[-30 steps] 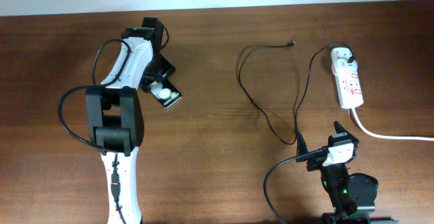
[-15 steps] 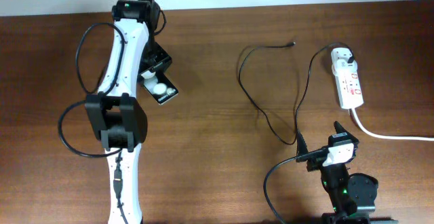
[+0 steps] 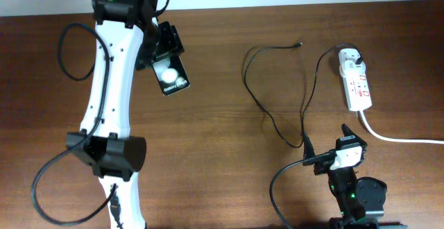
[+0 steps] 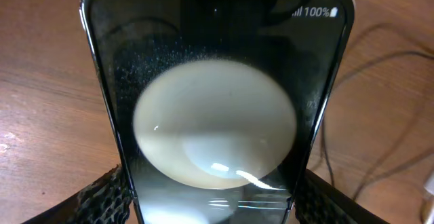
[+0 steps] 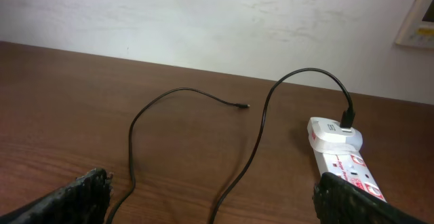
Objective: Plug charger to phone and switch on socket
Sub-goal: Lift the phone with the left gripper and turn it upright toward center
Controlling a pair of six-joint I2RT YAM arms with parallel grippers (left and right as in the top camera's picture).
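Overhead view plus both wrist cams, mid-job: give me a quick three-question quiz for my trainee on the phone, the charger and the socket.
1. True or false: the plug tip of the charger is already in the phone.
2. Which arm's jaws hold the phone?
3. The charger's other end runs to: A) the socket; B) the phone; C) off the table edge.

Key
1. False: the tip lies loose on the table, apart from the phone.
2. The left gripper, shut on the phone's sides.
3. A.
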